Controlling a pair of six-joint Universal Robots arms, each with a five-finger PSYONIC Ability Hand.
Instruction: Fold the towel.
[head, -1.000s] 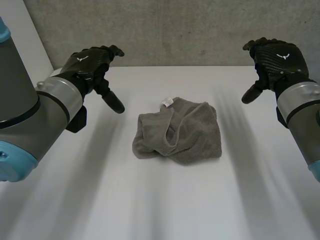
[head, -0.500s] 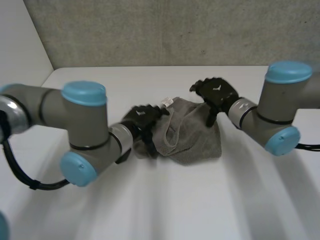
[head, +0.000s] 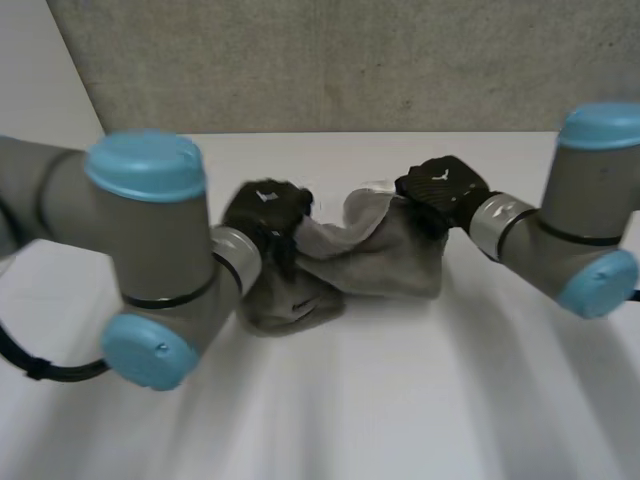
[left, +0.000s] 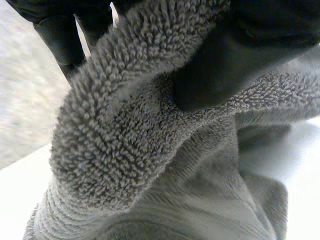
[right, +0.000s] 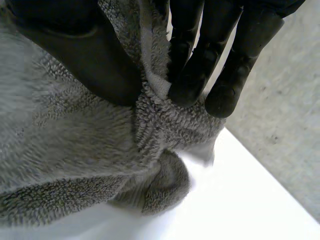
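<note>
1. The left robot hand (head: 266, 206) is clamped on the towel (head: 372, 258). Its wrist view shows a thick roll of terry pinched between the thumb (left: 240, 55) and the fingers (left: 59, 35) behind it.
2. The right robot hand (head: 441, 186) is likewise closed on the cloth. In its wrist view the fingers (right: 197, 70) press a fold of the edge against the thumb (right: 85, 55).
3. The towel hangs between the two grips, so each robot hand has the cloth on its inner side. Both are touching it, and neither is the nearer.
4. The towel's long axis runs side to side, roughly parallel with the far edge of the worktop (head: 400, 400).
5. The upper edge is raised and sags between the grips. The lower part bunches on the worktop, nearer the far edge than the near one and about midway between the side edges. A lump droops under the left robot hand.
6. The coming move seems to turn on that side-to-side span: drawing the grips apart along it would likely spread the cloth for a fold. Whether either grip holds a true corner cannot be told.
7. The head view gives the span and the sag. The wrist views give the pinches, which the backs of the hands cover from above. The right wrist view also shows a loose fold (right: 165, 187) dangling just below the grip, with the grey wall (right: 280, 100) beyond.
</note>
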